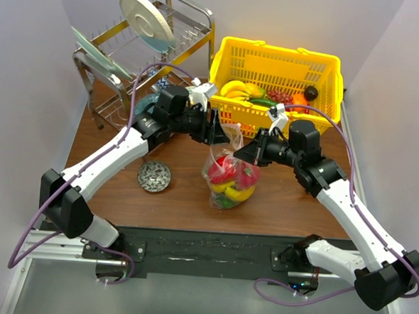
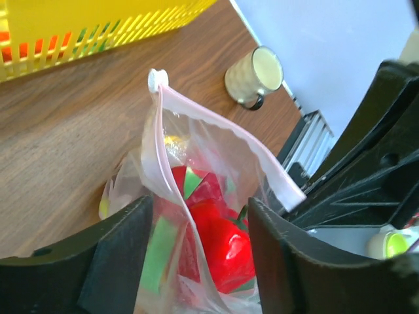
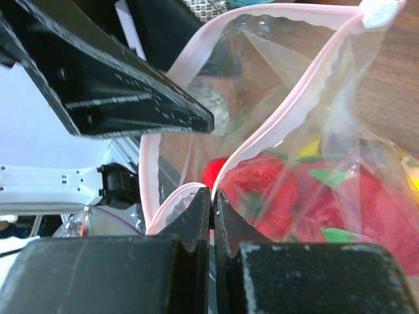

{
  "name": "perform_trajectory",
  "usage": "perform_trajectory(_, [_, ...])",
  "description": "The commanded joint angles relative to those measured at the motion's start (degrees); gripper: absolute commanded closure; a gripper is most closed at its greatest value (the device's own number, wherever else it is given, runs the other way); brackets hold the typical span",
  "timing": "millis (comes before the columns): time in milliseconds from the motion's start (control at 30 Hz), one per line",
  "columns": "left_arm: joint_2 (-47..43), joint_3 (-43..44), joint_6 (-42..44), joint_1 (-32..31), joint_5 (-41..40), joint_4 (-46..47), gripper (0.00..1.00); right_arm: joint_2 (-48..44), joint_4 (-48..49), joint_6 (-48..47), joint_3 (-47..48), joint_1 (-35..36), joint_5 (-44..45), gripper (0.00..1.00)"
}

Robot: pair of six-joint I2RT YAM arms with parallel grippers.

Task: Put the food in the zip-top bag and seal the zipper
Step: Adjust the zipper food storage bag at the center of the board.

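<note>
At lower centre of the right wrist view, the right jaws were pressed together on the near end of the zipper (image 3: 301, 97), pinching its pink strip. The left jaws stood spread, one on either side of the bag (image 1: 230, 176), gripping nothing. The bag sat on the bench (image 1: 178, 205), centre of the top view, mouth gaping, with red and green food (image 2: 222, 245) inside. The white slider (image 2: 157, 80) sat at the strip's far end. Sealing well likely meant holding the right pinch firm, taking the slider, and drawing it straight along. Beyond, the basket (image 1: 272, 65) held more fruit.
</note>
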Motion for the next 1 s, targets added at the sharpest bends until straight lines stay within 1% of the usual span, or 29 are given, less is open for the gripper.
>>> perform_trajectory(0, [-2.0, -0.4, -2.9, 0.9, 4.6, 5.8, 0.34, -1.0, 3.5, -1.3, -0.5, 0.1, -3.2, 0.97])
perform_trajectory(33, [-2.0, -0.5, -3.3, 0.9, 5.8, 6.9, 0.28, -0.9, 4.2, -1.2, -0.6, 0.0, -3.4, 0.96])
perform_trajectory(67, [-1.8, -0.6, -4.1, 0.9, 6.1, 7.3, 0.17, -0.8, 4.7, -1.0, -0.7, 0.0, -3.9, 0.95])
perform_trajectory(100, [-1.7, -0.6, -4.6, 0.9, 6.4, 7.8, 0.15, -0.7, 5.3, -0.7, -0.8, 0.0, -4.6, 0.95])
perform_trajectory(133, [-1.5, -0.7, -5.1, 1.0, 7.7, 9.1, 0.05, -0.7, 6.0, -0.4, -0.8, 0.1, -4.8, 0.94])
perform_trajectory(167, [-1.1, -0.7, -6.0, 0.9, 8.2, 9.7, 0.01, -0.7, 6.2, -0.3, -0.9, 0.1, -4.9, 0.94])
perform_trajectory(267, [0.0, -0.2, -6.2, 0.5, 9.3, 9.8, 0.00, -0.5, 6.6, -0.4, -1.0, 0.0, -4.8, 0.94])
perform_trajectory(367, [1.4, 0.4, -5.1, -0.2, 7.7, 8.0, 0.00, -0.2, 7.3, -0.3, -0.9, 0.0, -5.1, 0.93])
perform_trajectory(467, [2.8, 1.0, -5.0, -0.8, 7.0, 6.5, 0.00, 0.2, 7.8, 0.0, -0.8, 0.1, -5.6, 0.87])
perform_trajectory(500, [3.0, 1.6, -4.8, -1.2, 6.7, 5.1, 0.00, 0.2, 8.0, 0.0, -0.8, 0.1, -5.8, 0.81])
perform_trajectory(533, [3.5, 2.9, -4.6, -1.4, 5.5, 4.3, 0.00, 0.3, 8.3, 0.1, -0.8, 0.1, -6.1, 0.61])
perform_trajectory(567, [4.2, 3.4, -4.1, -1.4, 5.2, 3.6, 0.00, 0.1, 8.4, 0.1, -0.8, 0.0, -6.3, 0.49])
perform_trajectory(633, [4.5, 3.9, -4.2, -1.5, 4.3, 3.2, 0.00, -0.3, 8.2, -0.4, -1.1, 0.1, -6.1, 0.36])
perform_trajectory(800, [4.8, 3.9, -4.5, -1.4, 3.9, 3.6, 0.00, -3.4, 7.7, -0.8, -2.9, 0.1, -2.9, 0.36])
perform_trajectory(900, [4.7, 3.7, -4.7, -1.4, 4.3, 4.0, 0.00, -4.2, 9.9, 0.4, -4.2, 0.1, -3.4, 0.35])
perform_trajectory(933, [4.7, 3.8, -4.8, -1.4, 4.4, 4.0, 0.00, -4.3, 10.6, 0.9, -4.4, 0.1, -3.9, 0.31])
perform_trajectory(967, [4.7, 4.0, -4.8, -1.5, 4.5, 4.0, 0.00, -4.3, 11.8, 1.6, -4.9, 0.0, -4.9, 0.30])
